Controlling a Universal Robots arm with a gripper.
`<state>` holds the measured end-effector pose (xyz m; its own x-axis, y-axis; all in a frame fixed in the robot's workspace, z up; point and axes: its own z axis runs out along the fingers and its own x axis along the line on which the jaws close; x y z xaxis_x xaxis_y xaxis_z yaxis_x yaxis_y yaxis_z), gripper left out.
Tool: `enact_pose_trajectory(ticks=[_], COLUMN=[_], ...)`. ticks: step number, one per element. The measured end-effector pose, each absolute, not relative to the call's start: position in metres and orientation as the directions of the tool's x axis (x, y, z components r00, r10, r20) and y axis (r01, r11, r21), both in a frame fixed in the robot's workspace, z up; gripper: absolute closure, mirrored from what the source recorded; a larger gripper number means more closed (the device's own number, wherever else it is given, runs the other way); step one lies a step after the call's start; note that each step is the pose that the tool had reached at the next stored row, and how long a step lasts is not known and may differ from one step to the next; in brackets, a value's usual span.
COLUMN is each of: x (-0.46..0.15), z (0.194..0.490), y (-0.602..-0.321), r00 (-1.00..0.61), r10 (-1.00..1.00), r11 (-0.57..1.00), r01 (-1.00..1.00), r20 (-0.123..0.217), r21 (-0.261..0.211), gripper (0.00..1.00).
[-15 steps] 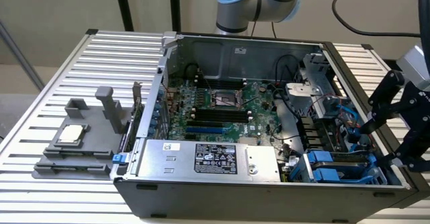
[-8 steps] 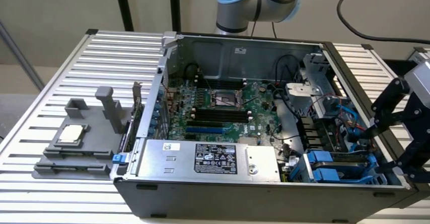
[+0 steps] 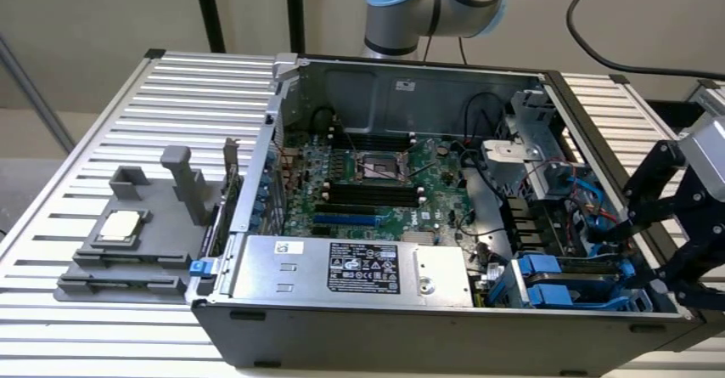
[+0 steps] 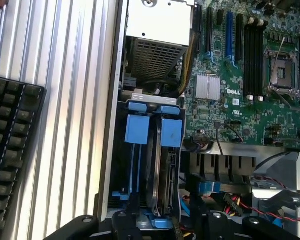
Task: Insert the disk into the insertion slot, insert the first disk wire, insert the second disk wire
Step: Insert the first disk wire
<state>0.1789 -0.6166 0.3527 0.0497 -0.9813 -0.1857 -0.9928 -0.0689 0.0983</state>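
One disk (image 4: pixel 163 186) seemingly sits in the insertion slot (image 4: pixel 138 131) — the tool (image 3: pixel 654 251) hangs open close by, empty.

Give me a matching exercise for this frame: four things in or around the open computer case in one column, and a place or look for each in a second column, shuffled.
Things:
1. power supply box
2. insertion slot
3. processor chip
4. keyboard

Descriptions:
A. black keys, outside the computer case
B. resting on a grey fixture on the slatted table
C. silver with a black label, along the case's near wall
D. bright blue clips, in the case's near corner at the exterior view's right

Pairs: 1-C, 2-D, 3-B, 4-A.
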Motion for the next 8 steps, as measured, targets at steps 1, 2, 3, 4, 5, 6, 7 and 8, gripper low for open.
enact_pose_trajectory(ticks=[1,2,3,4,5,6,7,8], x=[0.1788,0.1788,0.1788,0.1788,0.1788,0.1787,0.1788,0.1788], z=[0.3518,0.3509,0.3502,0.3495,0.3488,0.3483,0.3477,0.3472], y=[-0.6169,-0.6172,-0.6174,-0.6175,-0.6176,-0.6176,-0.6177,-0.6177], r00=[0.053,0.056,0.059,0.062,0.066,0.071,0.075,0.080], r10=[-0.980,-0.980,-0.979,-0.978,-0.977,-0.975,-0.974,-0.973], r11=[-0.072,-0.076,-0.079,-0.083,-0.088,-0.093,-0.097,-0.102], r01=[-0.993,-0.992,-0.992,-0.992,-0.991,-0.991,-0.991,-0.990], r20=[-0.190,-0.193,-0.197,-0.201,-0.205,-0.209,-0.213,-0.218], r21=[0.098,0.098,0.098,0.097,0.097,0.096,0.096,0.095], gripper=[0.54,0.54,0.54,0.61,0.61,0.61,0.61,0.61])
